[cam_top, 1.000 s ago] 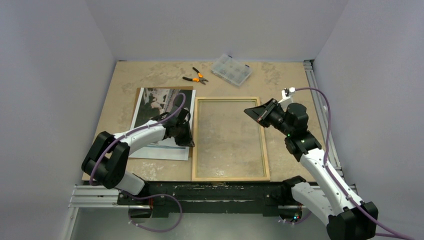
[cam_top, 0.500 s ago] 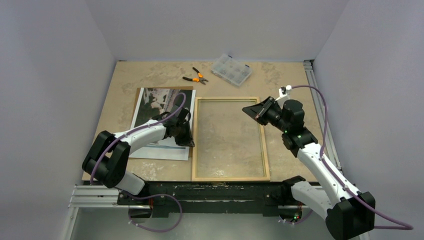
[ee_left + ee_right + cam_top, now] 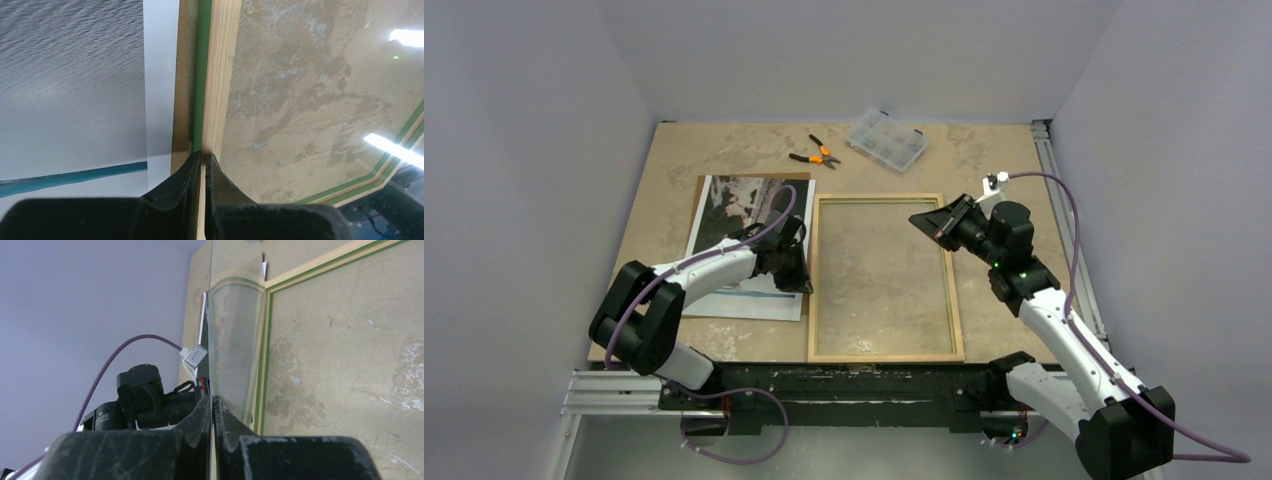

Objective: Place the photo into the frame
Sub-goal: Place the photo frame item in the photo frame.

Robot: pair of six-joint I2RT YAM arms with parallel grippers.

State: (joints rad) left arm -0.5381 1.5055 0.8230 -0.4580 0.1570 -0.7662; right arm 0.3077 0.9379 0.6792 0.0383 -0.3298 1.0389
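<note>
Photo (image 3: 744, 200) lies face-up on a brown board (image 3: 183, 75) at the left of the desk (image 3: 714, 150), just beside the frame (image 3: 884, 354) (wood back upward, mid-desk). Left gripper (image 3: 202, 156): fingers pressed together, tips down at the frame's left rail. Right gripper (image 3: 212, 399): above the frame's top-right corner, pinching a bowed clear sheet (image 3: 235, 340).

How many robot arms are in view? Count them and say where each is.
2. The left arm reaches low over the photo's right edge, beside the frame. The right arm is raised over the frame's far right corner, jaws shut on a clear sheet.
</note>
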